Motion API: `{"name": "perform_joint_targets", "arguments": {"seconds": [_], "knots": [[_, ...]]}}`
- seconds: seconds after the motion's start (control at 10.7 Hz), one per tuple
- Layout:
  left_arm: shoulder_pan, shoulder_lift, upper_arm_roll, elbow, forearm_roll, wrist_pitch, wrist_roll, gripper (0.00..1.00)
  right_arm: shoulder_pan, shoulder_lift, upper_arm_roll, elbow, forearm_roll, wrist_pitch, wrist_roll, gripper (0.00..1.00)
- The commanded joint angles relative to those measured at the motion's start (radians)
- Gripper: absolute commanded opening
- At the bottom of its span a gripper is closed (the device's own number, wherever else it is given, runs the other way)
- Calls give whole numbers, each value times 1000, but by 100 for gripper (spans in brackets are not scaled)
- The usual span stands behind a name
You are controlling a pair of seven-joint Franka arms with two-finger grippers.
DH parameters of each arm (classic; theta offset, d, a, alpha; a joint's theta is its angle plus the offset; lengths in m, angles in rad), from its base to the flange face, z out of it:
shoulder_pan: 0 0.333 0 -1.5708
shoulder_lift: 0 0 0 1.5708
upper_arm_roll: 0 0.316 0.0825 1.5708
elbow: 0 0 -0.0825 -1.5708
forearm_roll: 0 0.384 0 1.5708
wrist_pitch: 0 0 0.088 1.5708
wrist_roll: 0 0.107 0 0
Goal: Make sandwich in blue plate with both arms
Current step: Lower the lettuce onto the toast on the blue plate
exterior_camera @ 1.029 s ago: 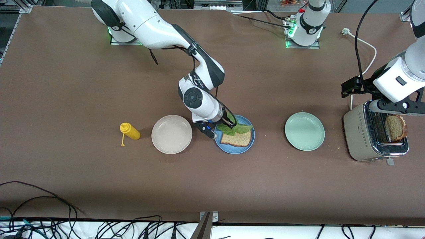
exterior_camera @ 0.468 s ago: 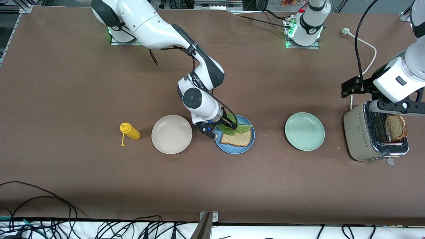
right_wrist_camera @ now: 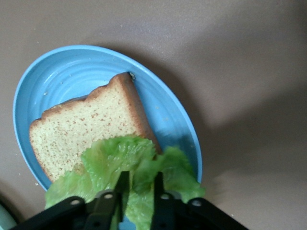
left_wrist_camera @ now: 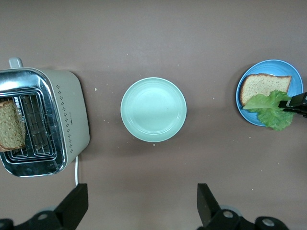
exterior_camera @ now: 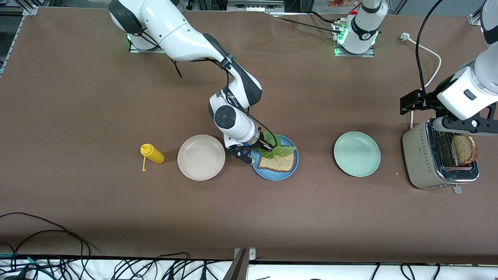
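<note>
My right gripper (right_wrist_camera: 139, 191) is closing on the lettuce (right_wrist_camera: 127, 165) at the blue plate's (exterior_camera: 275, 174) 12 o'clock edge, covering slice 1 (exterior_camera: 277, 164). Left gripper (left_wrist_camera: 140, 203) hangs spread, empty, over the toaster (exterior_camera: 428, 163) holding slice 2 (exterior_camera: 463, 149).

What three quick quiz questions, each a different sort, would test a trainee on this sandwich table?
1. True or false: the lettuce leaf lies on the pale green plate.
2. The second bread slice is: A) in the toaster, B) on the beige plate, C) in the left gripper.
3. Fill in: the right gripper is closing on the ____.

Key: 1 false; 2 A; 3 lettuce.
</note>
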Motion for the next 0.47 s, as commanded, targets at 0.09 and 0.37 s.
{"name": "perform_joint_targets", "arguments": {"seconds": [0.09,0.37], "knots": [[0,-6,-3,11,14,-17,-2,100,5,-23,-3,-6,25,6,-22,0],[0,-6,-3,11,14,-17,-2,100,5,-55,-6,0,31,-9,-22,0]]}}
